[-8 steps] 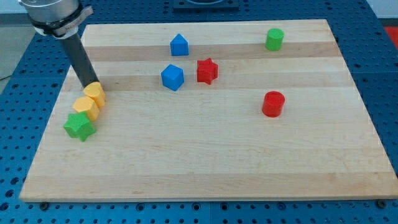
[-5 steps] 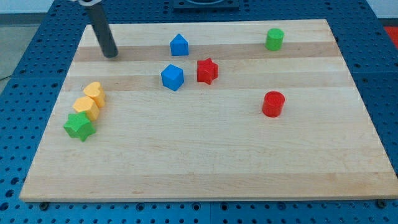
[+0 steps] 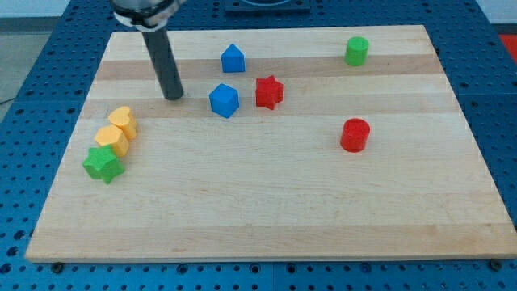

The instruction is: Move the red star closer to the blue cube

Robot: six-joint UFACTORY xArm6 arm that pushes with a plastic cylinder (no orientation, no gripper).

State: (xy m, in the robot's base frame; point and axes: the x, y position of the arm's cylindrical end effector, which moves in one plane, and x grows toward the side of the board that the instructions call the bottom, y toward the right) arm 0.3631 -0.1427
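The red star (image 3: 269, 91) lies on the wooden board (image 3: 266, 202), just to the right of the blue cube (image 3: 224, 100), with a narrow gap between them. My tip (image 3: 174, 96) rests on the board to the left of the blue cube, a short way from it and not touching any block. The rod rises from the tip toward the view's top left.
A blue house-shaped block (image 3: 233, 58) sits above the cube. A green cylinder (image 3: 356, 50) is at the top right and a red cylinder (image 3: 355, 134) at the right. Two yellow blocks (image 3: 117, 131) and a green star (image 3: 102, 163) cluster at the left edge.
My tip left the yellow blocks at the left, swung up and slightly right, then came right and down to stop left of the blue cube. No block moved.
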